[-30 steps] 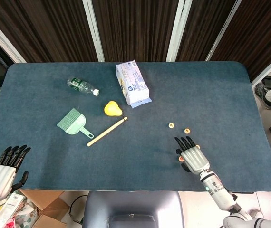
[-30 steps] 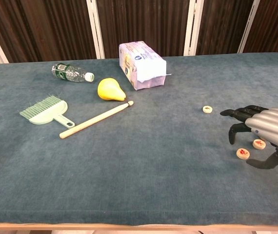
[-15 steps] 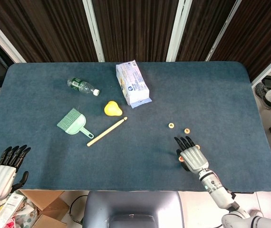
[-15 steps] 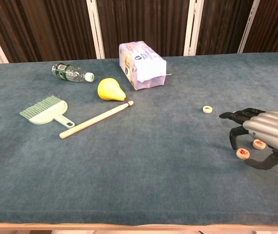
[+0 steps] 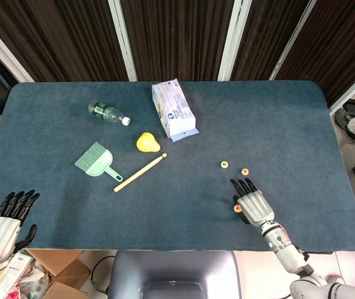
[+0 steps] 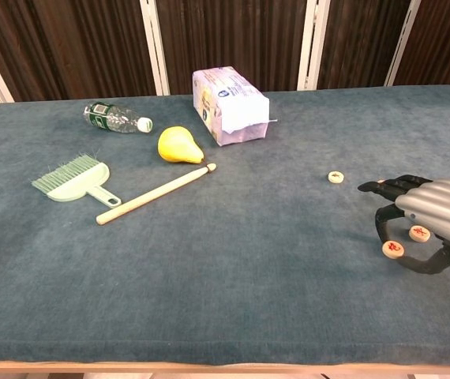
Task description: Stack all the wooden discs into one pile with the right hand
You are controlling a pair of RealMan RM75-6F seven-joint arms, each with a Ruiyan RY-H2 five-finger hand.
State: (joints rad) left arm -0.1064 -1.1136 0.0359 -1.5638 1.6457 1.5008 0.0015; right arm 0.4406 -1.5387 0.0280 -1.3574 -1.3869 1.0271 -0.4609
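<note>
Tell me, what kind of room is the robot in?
Probably a lab or test room, not a home. A blue felt-covered table holds odd practice things like a yellow pear and a small brush, and dark curtains hang behind.

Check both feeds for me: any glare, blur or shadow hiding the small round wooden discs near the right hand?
Head view: even light, no glare; the right hand covers part of the disc area, one small round wooden disc peeking out beside it. Chest view: sharp, with a soft shadow under the hand, yet the red-marked discs stay readable.
</note>
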